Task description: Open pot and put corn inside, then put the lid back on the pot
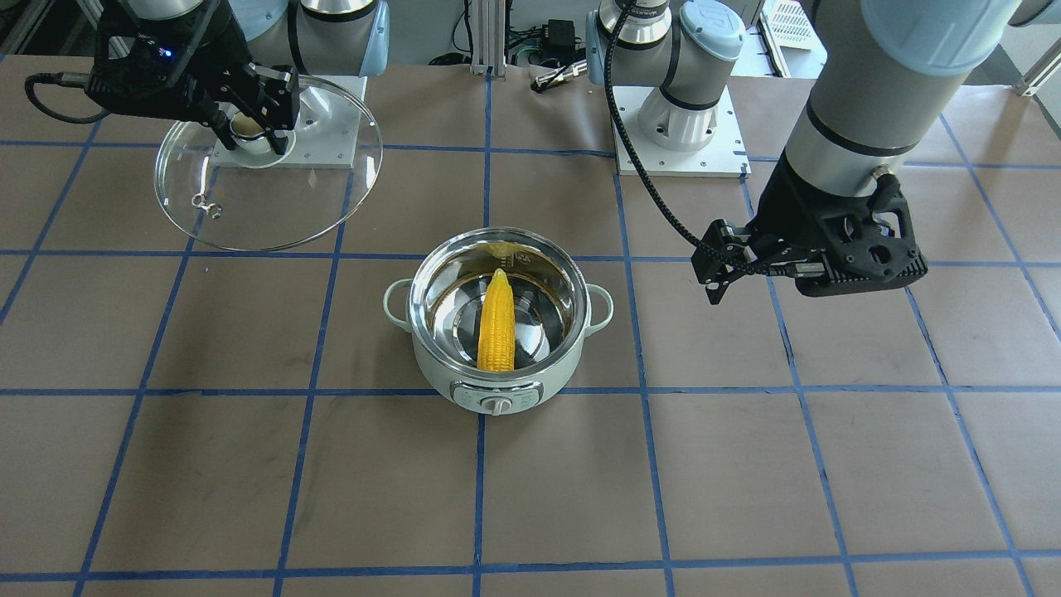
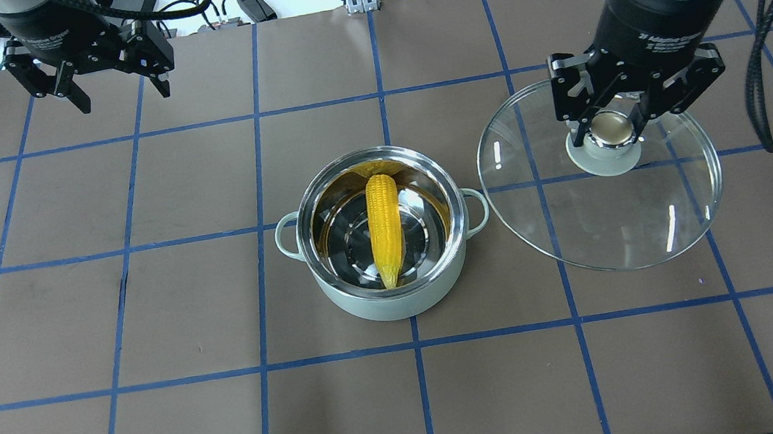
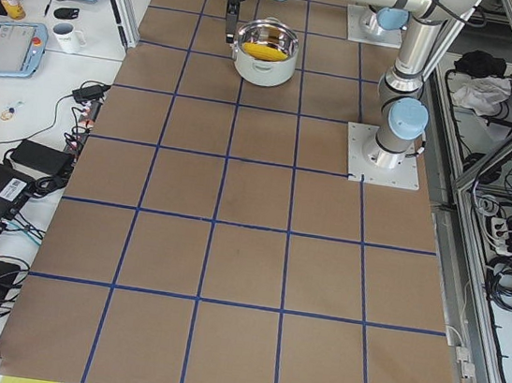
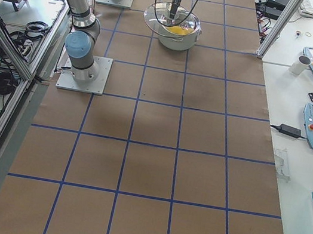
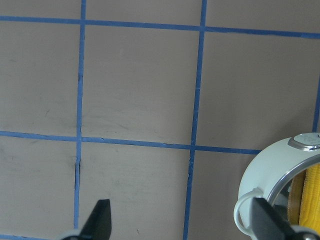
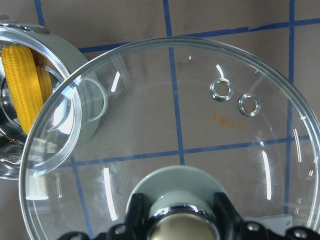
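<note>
The pale mint-green pot (image 2: 390, 297) stands open at the table's middle, also in the front view (image 1: 497, 390). The yellow corn (image 2: 385, 228) lies inside it on the steel bottom, also in the front view (image 1: 496, 323). My right gripper (image 2: 610, 130) is shut on the beige knob of the clear glass lid (image 2: 616, 225) and holds it off the table, to the right of the pot. In the right wrist view the lid (image 6: 200, 125) overlaps the pot's rim (image 6: 75, 95). My left gripper (image 2: 121, 96) is open and empty, high at the far left, away from the pot.
The brown table with blue grid lines (image 2: 147, 313) lies around the pot. The arm bases (image 1: 680, 124) are bolted on plates at the robot's side. The left wrist view shows the pot's edge (image 5: 270, 175) at lower right.
</note>
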You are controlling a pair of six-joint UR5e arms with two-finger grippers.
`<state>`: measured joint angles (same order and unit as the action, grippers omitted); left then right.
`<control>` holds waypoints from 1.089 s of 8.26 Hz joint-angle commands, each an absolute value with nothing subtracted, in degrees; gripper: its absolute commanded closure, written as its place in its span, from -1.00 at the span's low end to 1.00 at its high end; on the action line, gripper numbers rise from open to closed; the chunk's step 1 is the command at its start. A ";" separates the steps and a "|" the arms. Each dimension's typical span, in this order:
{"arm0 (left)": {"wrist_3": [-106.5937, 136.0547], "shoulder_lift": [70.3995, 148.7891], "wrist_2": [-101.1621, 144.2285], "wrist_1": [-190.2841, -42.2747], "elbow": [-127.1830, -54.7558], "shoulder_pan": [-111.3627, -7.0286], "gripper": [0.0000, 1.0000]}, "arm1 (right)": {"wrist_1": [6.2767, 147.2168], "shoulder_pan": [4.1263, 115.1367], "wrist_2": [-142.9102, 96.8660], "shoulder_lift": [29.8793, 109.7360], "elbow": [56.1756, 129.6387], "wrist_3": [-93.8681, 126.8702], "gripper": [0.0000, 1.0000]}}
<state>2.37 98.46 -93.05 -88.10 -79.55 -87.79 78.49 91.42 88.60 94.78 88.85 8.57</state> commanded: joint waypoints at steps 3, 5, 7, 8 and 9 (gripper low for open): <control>0.97 97.21 -92.90 -87.89 -79.63 -87.36 -1.00 | 90.15 109.48 88.51 86.94 88.59 28.01 0.42; 0.97 97.21 -92.90 -87.89 -79.54 -87.36 -1.00 | 98.84 113.88 88.42 81.59 88.24 35.05 0.42; 0.97 97.29 -93.25 -87.71 -79.72 -87.36 -1.00 | 100.28 116.54 88.59 78.32 88.24 36.99 0.42; 0.97 97.29 -93.51 -87.71 -79.72 -87.36 -1.00 | 100.20 116.72 89.20 77.35 88.24 37.00 0.43; 0.97 97.21 -93.34 -87.71 -79.72 -87.45 -1.00 | 100.20 117.24 89.38 76.13 88.07 37.00 0.44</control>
<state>0.97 97.28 -93.29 -87.73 -79.68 -87.37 99.83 116.15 88.86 78.53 88.25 36.48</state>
